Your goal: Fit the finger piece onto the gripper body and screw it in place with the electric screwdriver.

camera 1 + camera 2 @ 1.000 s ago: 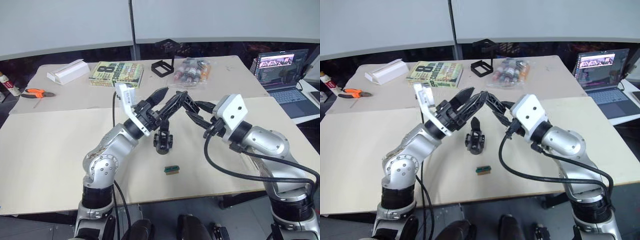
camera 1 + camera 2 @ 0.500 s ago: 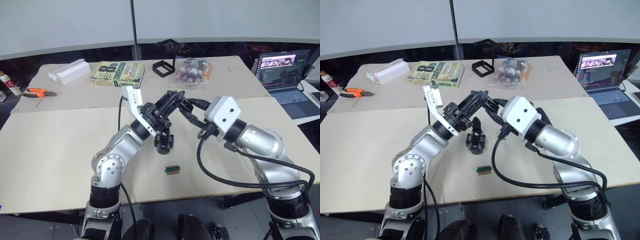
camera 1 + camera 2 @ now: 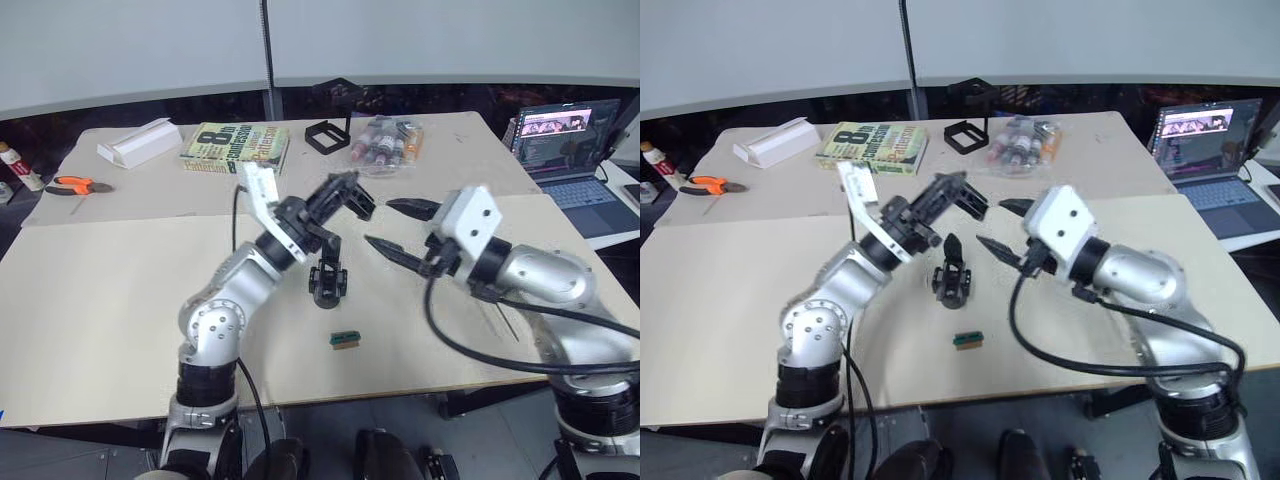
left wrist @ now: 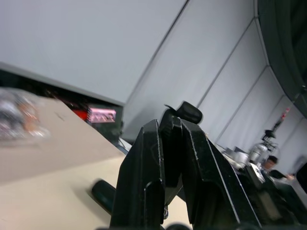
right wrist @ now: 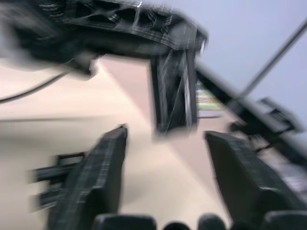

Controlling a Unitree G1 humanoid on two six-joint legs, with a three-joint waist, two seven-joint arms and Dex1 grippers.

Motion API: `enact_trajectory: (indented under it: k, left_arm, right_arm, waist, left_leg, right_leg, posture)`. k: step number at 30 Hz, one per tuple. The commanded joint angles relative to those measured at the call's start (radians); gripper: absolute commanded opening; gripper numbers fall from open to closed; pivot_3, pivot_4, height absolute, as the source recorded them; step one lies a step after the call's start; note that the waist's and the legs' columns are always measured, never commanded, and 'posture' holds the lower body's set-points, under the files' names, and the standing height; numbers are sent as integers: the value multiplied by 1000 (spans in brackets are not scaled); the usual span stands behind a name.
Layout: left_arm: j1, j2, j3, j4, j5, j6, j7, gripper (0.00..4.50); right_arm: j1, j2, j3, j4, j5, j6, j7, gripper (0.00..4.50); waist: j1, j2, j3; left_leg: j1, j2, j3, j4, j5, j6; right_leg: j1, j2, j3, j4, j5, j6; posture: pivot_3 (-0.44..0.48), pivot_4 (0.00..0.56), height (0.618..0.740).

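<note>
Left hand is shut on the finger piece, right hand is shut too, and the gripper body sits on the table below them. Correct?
Not quite: the right hand is open, its two fingers spread wide apart in the right wrist view. The rest holds: the left hand is shut on the finger piece, and the gripper body sits on the table below them.

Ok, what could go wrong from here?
The small black plastic finger piece sits at the tips of the shut left gripper, raised over the table; it could slip or twist. The open right gripper hangs close and could knock it. The chunky black gripper body stands loose and may tip.
</note>
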Motion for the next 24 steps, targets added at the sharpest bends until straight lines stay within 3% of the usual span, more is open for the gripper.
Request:
enact_trajectory:
  k: [1,6,10,15,24]
  left_arm:
    - [-33,100,32,10,-80,87,-105,66]
    - [-52,309,10,34,-230,335,-275,66]
    - [-63,397,-30,44,-298,477,-361,66]
    - [-82,401,-85,35,-321,545,-411,66]
    - [-99,377,-107,45,-285,546,-408,66]
  right_arm:
    - [-85,-100,-92,34,242,233,107,3199]
    - [-169,-310,1,93,513,560,327,3199]
    - [-266,-234,85,204,510,643,251,3199]
    - [-334,-110,133,228,551,733,194,3199]
    - [-349,-9,110,229,618,832,118,3199]
  waist:
    - [-2,0,0]
    - [-1,0,0]
    - [-3,0,0]
    - [-1,0,0]
    - [-1,0,0]
  left_leg:
    - [0,0,0,0,0,0]
    - [0,1,0,-3,0,1]
    - [0,-1,0,-1,-1,2]
    - [-1,1,0,-2,-1,2]
    - [-3,0,0,1,-1,2]
  right_leg:
    - [0,0,0,0,0,0]
    - [-1,0,0,-1,0,0]
    - [0,-2,0,-1,0,0]
    - [-2,-2,0,0,0,0]
    - [-2,-3,0,-1,0,0]
  posture:
    - [0,150,740]
    - [0,150,740]
    - [0,150,740]
    - [0,150,740]
    - [0,150,740]
